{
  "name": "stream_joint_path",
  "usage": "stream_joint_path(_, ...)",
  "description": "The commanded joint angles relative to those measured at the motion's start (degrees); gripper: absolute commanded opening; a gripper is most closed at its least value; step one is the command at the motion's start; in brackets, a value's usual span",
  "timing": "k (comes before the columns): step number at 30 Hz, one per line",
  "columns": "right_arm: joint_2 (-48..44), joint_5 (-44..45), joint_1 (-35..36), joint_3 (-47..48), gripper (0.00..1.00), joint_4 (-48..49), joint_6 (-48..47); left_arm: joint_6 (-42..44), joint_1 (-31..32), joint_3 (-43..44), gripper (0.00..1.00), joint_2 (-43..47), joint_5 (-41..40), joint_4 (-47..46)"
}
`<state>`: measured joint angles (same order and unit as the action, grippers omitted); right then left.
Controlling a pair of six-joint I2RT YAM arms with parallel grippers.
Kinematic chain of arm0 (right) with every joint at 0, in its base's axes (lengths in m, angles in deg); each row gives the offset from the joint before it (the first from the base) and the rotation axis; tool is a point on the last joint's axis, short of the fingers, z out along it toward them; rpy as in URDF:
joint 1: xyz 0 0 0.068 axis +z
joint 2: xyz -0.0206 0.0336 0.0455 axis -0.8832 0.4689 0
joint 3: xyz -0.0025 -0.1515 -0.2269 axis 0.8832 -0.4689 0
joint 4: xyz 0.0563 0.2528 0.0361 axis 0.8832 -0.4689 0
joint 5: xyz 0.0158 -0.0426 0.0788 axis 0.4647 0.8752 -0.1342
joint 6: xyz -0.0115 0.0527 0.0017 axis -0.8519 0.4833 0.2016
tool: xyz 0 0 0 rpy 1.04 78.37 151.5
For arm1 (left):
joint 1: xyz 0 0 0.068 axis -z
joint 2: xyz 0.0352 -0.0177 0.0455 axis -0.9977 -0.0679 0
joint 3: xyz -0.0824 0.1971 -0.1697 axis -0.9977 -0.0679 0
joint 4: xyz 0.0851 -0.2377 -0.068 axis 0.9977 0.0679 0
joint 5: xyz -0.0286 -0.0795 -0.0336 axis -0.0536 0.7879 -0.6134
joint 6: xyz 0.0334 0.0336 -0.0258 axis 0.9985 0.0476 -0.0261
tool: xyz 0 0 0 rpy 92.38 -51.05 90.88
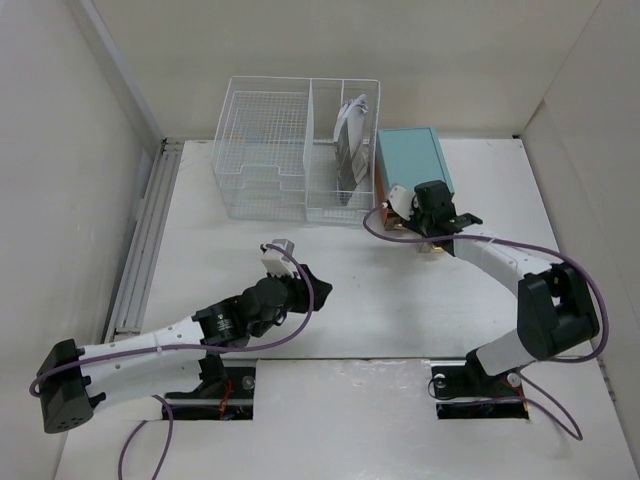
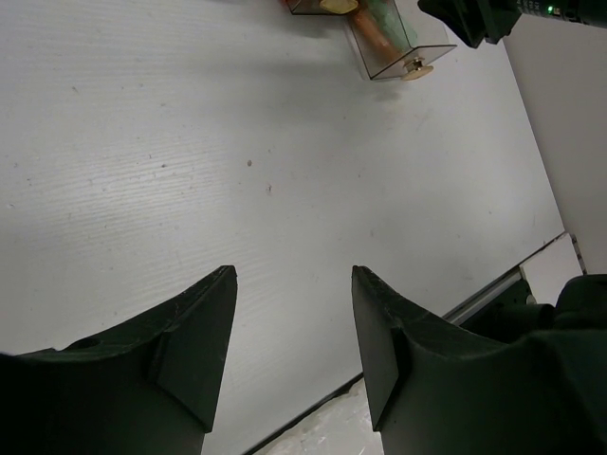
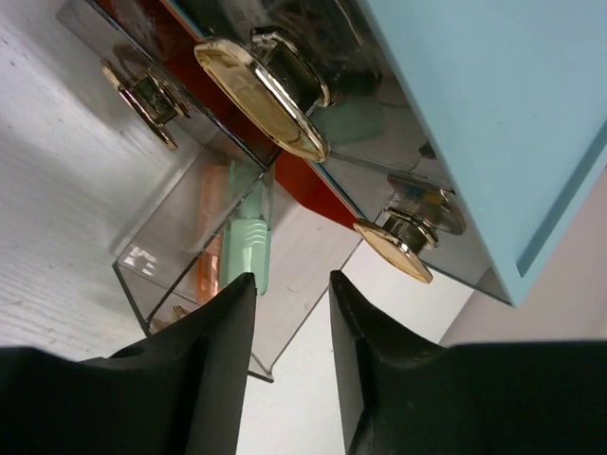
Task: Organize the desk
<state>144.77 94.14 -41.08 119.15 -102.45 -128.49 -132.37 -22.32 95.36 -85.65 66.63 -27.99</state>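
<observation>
- Left fingers (image 2: 190,360) spread apart, empty, above the white desk (image 2: 190,142).
- Right fingers (image 3: 204,370) narrowly parted, gripping nothing, at the pulled-out clear drawer (image 3: 171,246) of a teal box (image 3: 474,95).
- The desk lies flat under both arms; its long axis is unclear.

The left arm (image 1: 150,350) is stretched low from its base toward the middle. The left gripper (image 2: 292,284) is held wide apart, with nothing between its dark fingers (image 2: 194,332). The right arm (image 1: 500,262) is raised from its base, folded at the elbow and extended leftward. The right gripper (image 3: 289,284) is parted only narrowly, with nothing clasped between its fingers.
</observation>
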Motion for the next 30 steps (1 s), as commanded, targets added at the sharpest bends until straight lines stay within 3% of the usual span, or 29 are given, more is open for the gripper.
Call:
stream_joint_path(1, -2.45, -2.16, -0.56, 1.89, 0.41, 1.28, 2.29, -0.24, 0.28, -0.38, 0.48, 0.30, -0.67, -1.80)
stream_joint_path(3, -5.00, -7.23, -1.61, 1.88, 0.25, 0.05, 2.90, -0.24, 0.28, -0.38, 0.48, 0.30, -0.67, -1.80)
stream_joint_path(4, -5.88, -9.70, -2.92, 1.88, 0.09, -2.13, 2.91, -0.24, 0.28, -0.38, 0.48, 0.30, -0.67, -1.80)
stream_joint_path(5, -6.67, -13.38, -4.15, 1.88, 0.05, -3.81, 2.91, -0.24, 0.28, -0.38, 0.48, 0.30, -0.67, -1.80)
stream_joint_path(10, -6.69, -43.75, -15.83, 7.58, 0.00, -17.95, 3.52, -0.24, 0.28, -0.38, 0.48, 0.30, -0.67, -1.80)
stream_joint_path(14, -1.42, -53.73, -21.91, 11.89, 0.00, -33.83, -2.79, 0.29, 0.28, -0.38, 0.48, 0.30, -0.67, -2.32)
stream_joint_path(21, 3.07, -50.43, -22.53, 10.33, 0.00, -37.66, -14.22, 0.81, 0.28, 0.15, 0.48, -1.37, -0.06, -4.08)
stream_joint_path(30, 0.35, -34.35, -17.88, -0.48, 0.00, -16.32, -9.32, 0.81, 0.28, 0.68, 0.48, -4.00, -0.06, -5.14)
